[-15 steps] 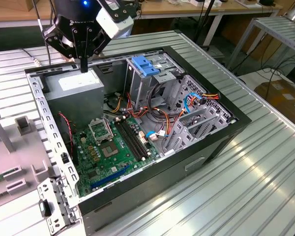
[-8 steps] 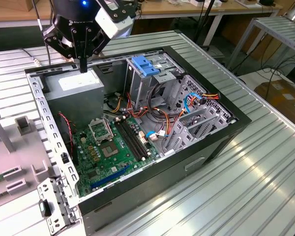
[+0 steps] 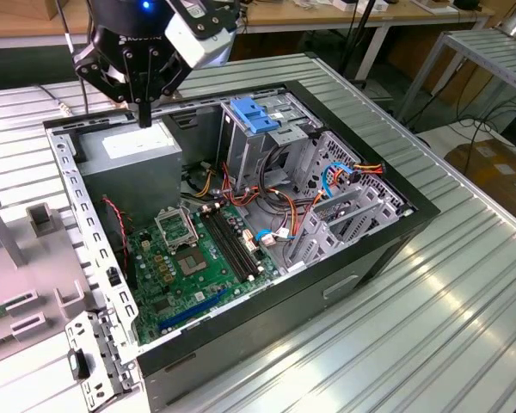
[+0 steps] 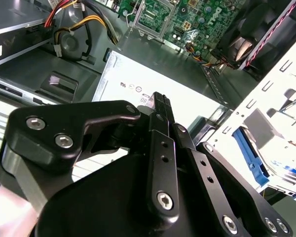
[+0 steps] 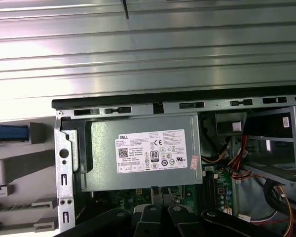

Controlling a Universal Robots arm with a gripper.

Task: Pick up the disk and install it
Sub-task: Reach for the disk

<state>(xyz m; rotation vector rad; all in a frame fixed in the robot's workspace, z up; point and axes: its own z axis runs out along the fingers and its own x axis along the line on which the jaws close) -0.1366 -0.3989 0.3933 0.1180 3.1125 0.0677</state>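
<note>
While the gripper [image 3: 144, 119] hovers over the power supply [image 3: 131, 155], on the exterior view's left inside the computer case [image 3: 365, 256], jaws look clenched, seemingly empty.

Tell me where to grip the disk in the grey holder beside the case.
Likely across its flat faces from above: the disk shows as a narrow blue strip, so it seems to stand on edge in the grey holder.

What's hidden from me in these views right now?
Disk: cut off by the picture edge in the first wrist view; mostly behind its holder in the second wrist view.
Drive cage inside: exterior view, covered from above by the blue latch.
</note>
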